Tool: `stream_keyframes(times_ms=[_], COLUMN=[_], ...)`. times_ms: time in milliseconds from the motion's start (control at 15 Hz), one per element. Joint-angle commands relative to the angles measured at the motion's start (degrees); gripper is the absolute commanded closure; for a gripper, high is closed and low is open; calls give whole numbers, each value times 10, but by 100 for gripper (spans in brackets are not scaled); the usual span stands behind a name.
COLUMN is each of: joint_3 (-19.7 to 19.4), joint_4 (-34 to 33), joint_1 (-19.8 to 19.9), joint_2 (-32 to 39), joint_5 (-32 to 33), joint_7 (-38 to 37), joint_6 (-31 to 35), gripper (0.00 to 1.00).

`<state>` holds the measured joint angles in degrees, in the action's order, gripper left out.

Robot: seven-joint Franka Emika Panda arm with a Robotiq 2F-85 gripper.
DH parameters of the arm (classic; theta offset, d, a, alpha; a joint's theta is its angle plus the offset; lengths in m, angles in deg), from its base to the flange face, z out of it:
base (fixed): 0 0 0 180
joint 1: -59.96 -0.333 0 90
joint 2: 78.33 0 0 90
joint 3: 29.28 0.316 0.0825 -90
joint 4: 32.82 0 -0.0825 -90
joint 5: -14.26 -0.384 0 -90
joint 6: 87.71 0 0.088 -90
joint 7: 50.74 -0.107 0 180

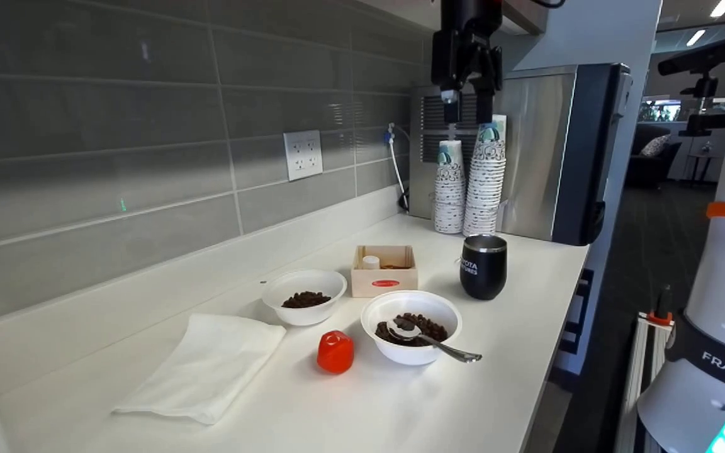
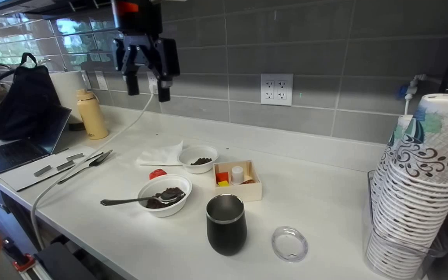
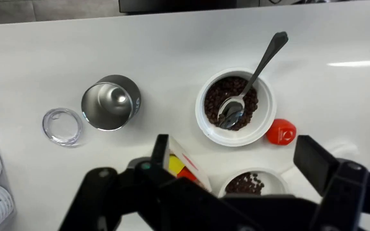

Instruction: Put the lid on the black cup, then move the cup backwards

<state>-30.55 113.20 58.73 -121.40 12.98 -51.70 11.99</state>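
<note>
Field position: my black two-fingered claw (image 2: 148,90) hangs high over the white countertop (image 2: 309,190), tips down. Fingers (image 3: 313,163) spread wide, broad gap between them, nothing held.

Black cup (image 1: 483,270), a glossy round-bellied tumbler with silver rim and white lettering: upright, mouth up, well below my claw and out past the left-hand finger in the wrist view. Clear round plastic lid (image 2: 289,244): on the counter just beside the cup, not touching, farther from my claw than the cup is.

Round white bowl (image 3: 258,123) with dark brown bits and a metal spoon (image 3: 255,77) leaning in it: below my claw, ahead of the finger gap in the wrist view. Small red faceted object (image 3: 281,132) just beside that bowl, near the right-hand fingertip in that view. Second white bowl (image 3: 273,183), also with brown bits: under the gap, partly hidden by my claw. Pale wooden box (image 2: 243,193): partly behind the left-hand finger. Folded white napkin (image 1: 211,368): partly behind the right-hand one. Stacked patterned paper cups (image 2: 414,206): farther from my claw than the lid, same side.
</note>
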Motion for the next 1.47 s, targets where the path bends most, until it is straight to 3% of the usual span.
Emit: stream_keyframes(times_ms=[0, 267, 533, 1400], joint_3=[-44, -107, -145, -173], joint_4=[8, -8, -33, -45], joint_1=[52, 97, 115, 146], joint_2=[7, 68, 152, 359], joint_5=[13, 4, -8, -51], joint_7=[8, 29, 41, 41], joint_6=[64, 175, 272, 360], gripper=[0, 0, 0, 0])
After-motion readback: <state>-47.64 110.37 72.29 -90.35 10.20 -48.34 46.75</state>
